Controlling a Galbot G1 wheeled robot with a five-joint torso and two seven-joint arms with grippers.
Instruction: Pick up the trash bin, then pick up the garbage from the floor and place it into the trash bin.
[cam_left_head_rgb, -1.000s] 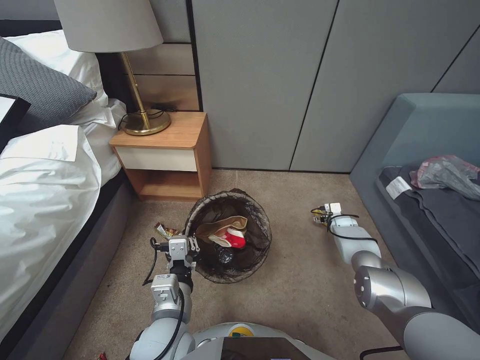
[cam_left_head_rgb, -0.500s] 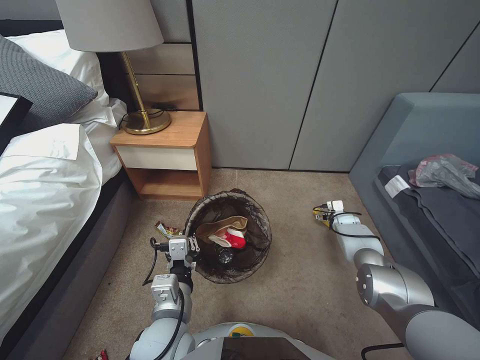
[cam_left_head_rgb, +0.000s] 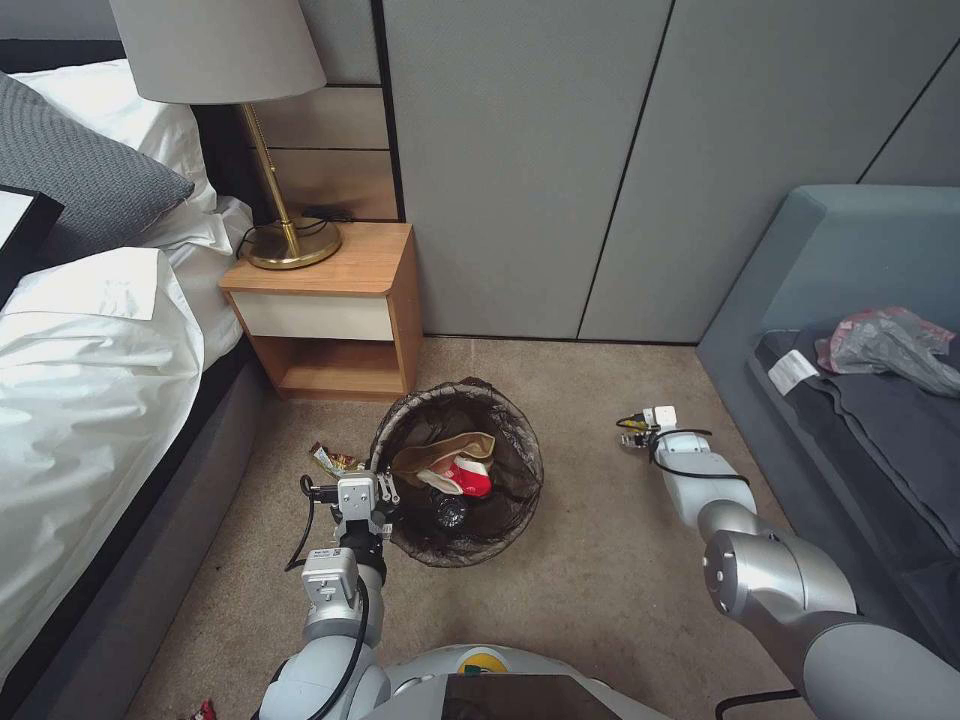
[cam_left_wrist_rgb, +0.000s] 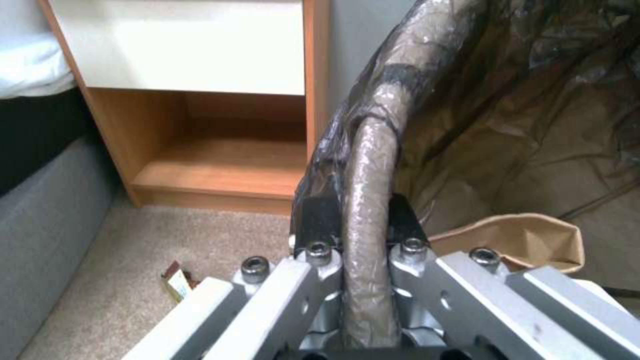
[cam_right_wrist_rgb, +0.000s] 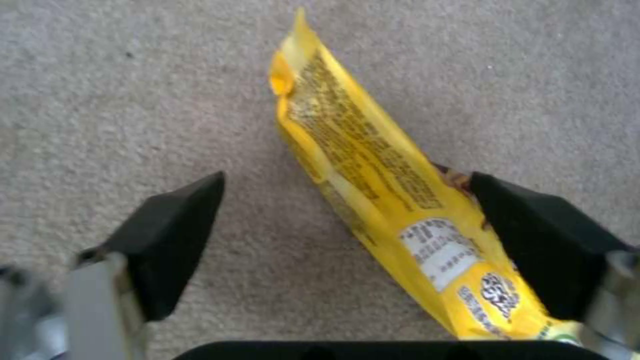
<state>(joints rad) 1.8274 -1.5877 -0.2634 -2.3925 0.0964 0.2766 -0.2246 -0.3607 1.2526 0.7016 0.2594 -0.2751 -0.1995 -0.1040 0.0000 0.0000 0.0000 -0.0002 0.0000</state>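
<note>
The right gripper (cam_right_wrist_rgb: 347, 235), spread open, straddles the yellow snack packet (cam_right_wrist_rgb: 373, 200), apparently skewed toward one pad, while the left gripper (cam_left_wrist_rgb: 360, 235) clamps the trash bin (cam_left_head_rgb: 457, 470) rim.

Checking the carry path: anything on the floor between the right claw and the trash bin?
No, bare carpet in the head view. The open right claw straddles the yellow snack packet; trash bin sits left.

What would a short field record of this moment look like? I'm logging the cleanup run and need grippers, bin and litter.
left gripper: shut on the trash bin rim
right gripper: open, fingers either side of the yellow snack packet on the carpet
bin contents: tan paper bag, red-and-white wrapper
loose litter: wrapper on the floor beside the bin, near the nightstand
</note>
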